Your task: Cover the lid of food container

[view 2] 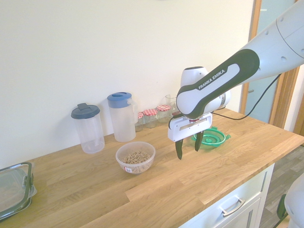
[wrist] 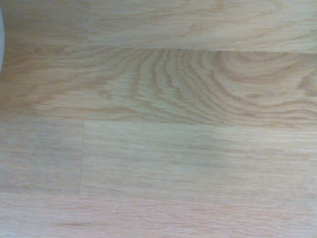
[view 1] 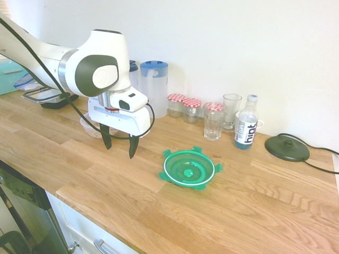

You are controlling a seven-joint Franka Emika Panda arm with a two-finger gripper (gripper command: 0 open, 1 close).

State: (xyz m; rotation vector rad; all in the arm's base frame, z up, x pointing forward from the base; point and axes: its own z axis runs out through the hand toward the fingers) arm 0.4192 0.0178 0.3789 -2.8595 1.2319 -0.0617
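The green round lid [view 1: 189,168] lies flat on the wooden counter, also seen behind the gripper as the lid [view 2: 214,137]. The food container [view 2: 136,157], a small translucent bowl of brownish grains, stands to the side; in the first exterior view only a sliver of the food container [view 1: 88,127] peeks out behind the gripper. My gripper [view 1: 119,144] [view 2: 188,147] hangs open and empty just above the counter, between the bowl and the lid, touching neither. Bare wood fills the wrist view.
Against the wall stand a blue-lidded jug [view 1: 154,87], a second jug [view 2: 88,127], red-checked jars [view 1: 191,109], glasses [view 1: 213,121], a water bottle [view 1: 246,128] and a black disc with a cord [view 1: 286,147]. A black-rimmed rectangular container [view 2: 13,190] sits at the counter's far end.
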